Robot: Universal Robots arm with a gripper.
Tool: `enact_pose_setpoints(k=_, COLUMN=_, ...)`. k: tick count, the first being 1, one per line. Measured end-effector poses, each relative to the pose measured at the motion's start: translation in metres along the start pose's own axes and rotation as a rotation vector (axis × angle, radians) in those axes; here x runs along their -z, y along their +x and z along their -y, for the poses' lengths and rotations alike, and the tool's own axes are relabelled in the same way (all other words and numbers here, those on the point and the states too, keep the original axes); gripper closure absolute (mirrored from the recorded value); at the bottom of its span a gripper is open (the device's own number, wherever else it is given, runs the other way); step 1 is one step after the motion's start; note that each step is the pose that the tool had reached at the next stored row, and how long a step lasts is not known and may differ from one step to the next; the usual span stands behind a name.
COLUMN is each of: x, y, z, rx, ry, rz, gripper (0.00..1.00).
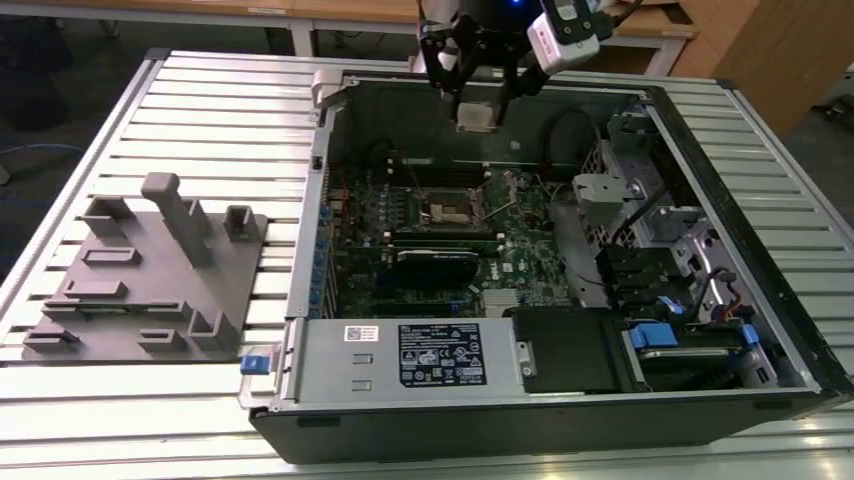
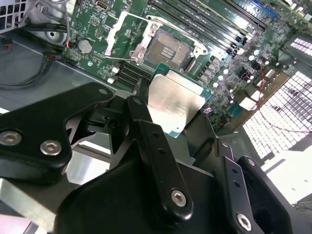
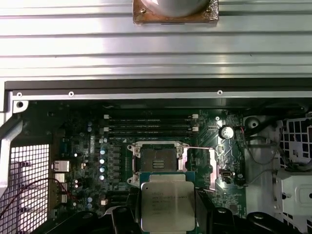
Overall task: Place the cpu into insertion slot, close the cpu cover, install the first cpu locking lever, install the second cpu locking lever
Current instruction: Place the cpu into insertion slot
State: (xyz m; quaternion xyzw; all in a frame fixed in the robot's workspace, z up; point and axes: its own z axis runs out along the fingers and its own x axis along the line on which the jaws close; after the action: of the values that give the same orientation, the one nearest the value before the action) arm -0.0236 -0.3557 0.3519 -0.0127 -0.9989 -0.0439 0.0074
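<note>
My jaws are clenching the cpu (image 3: 165,202), well clear of the insertion slot (image 3: 157,163); landing it tilted could bend contacts.

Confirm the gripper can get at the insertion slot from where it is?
Probably yes. The gripper, shut on the cpu, hangs over the open case; the insertion slot lies bare inside, the cpu cover looks swung aside, and nothing stands between.

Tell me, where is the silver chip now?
The cpu is clamped in the gripper above the open computer case; in both wrist views the empty insertion slot lies just beyond it.
</note>
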Motion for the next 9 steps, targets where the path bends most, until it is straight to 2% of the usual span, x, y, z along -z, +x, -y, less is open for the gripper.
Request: enact_pose_setpoints(k=9, x=-0.0048, y=0.0001, z=0.0004, rx=0.000, ry=-0.0002, rz=0.0023, gripper=0.46)
